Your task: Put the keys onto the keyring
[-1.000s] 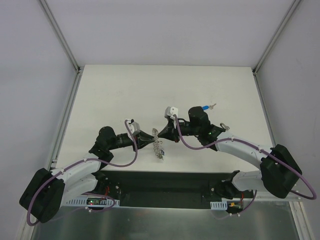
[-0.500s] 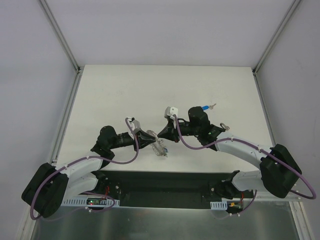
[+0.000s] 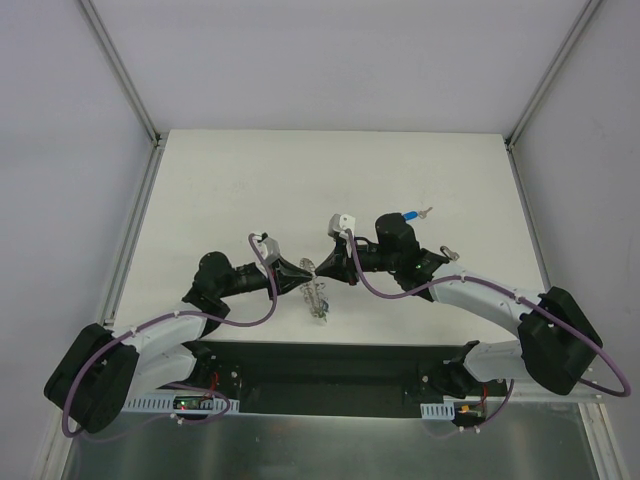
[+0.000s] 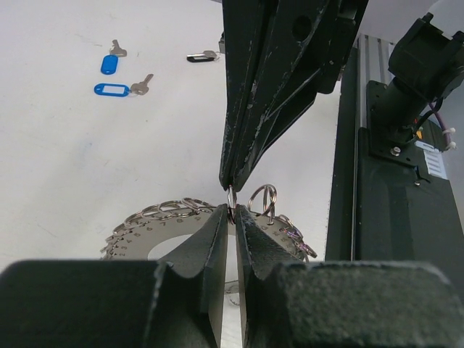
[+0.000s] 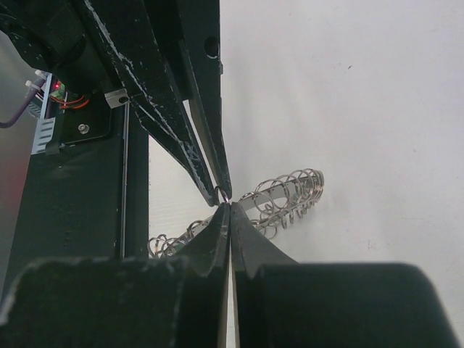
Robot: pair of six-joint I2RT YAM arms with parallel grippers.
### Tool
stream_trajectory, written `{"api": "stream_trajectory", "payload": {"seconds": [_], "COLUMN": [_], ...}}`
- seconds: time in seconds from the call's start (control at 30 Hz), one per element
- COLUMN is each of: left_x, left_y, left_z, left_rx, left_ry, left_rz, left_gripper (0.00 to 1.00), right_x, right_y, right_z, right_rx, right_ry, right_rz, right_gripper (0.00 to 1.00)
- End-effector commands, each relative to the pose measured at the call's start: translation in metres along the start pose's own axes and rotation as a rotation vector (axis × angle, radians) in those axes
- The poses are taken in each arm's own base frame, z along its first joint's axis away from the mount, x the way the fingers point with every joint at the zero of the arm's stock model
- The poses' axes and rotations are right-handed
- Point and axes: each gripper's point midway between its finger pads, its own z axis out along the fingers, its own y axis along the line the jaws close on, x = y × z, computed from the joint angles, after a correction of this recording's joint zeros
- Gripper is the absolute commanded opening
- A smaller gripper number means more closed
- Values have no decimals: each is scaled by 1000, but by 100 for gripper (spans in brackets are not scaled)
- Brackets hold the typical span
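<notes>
The left gripper [image 4: 231,212] is closed to a thin slit and the right gripper [image 5: 229,206] is fully closed, their tips meeting on one small wire ring at the rim of the large grey metal keyring [image 4: 156,221], near the white surface's [image 3: 250,180] front edge; silver keys with blue oval tags [image 4: 119,88] lie well apart from it

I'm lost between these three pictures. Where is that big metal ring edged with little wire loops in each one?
Top view: keyring, centre, just below where left pincer and right pincer meet.
Left wrist: keyring, bottom centre, behind the tips.
Right wrist: keyring, centre, right of the tips.
Shared landmark: both pincers pinching one small loop on its rim.
</notes>
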Motion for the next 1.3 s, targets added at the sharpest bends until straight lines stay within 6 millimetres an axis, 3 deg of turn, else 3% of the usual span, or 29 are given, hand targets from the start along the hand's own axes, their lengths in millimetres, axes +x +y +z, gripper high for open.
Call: {"api": "stream_trajectory", "payload": {"seconds": [0.0,0.27,0.73,0.87,0.93,1.0,1.07,1.1,1.13,1.23,1.27], "left_x": [-25,-19,-14,-17,-19,-19,-16,-17,-13,-14,-12], "left_y": [3,4,5,5,4,3,3,2,3,4,5], "left_z": [5,7,10,11,10,10,8,7,7,5,5], "left_rx": [11,11,15,16,18,20,20,20,16,8,7], "left_ry": [-66,-50,-34,-39,-44,-45,-39,-41,-29,-20,-11], "left_rz": [54,35,17,20,25,36,54,63,61,94,101], "left_gripper": [7,7,15,9,0,0,0,0,0,0,0], "right_x": [-38,-38,-38,-38,-38,-37,-38,-40,-39,-41,-41], "right_y": [2,2,2,1,1,-1,-4,-10,-13,-21,-25], "right_z": [2,2,3,3,3,3,3,2,2,-2,-4], "right_rx": [-25,-21,-20,-20,-16,-4,16,49,65,116,134], "right_ry": [-92,-92,-90,-89,-89,-88,-93,-94,-91,-94,-93], "right_rz": [-92,-91,-90,-88,-87,-78,-64,-52,-43,-16,-5], "right_gripper": [1,1,1,1,1,1,9,15,28,48,50]}}
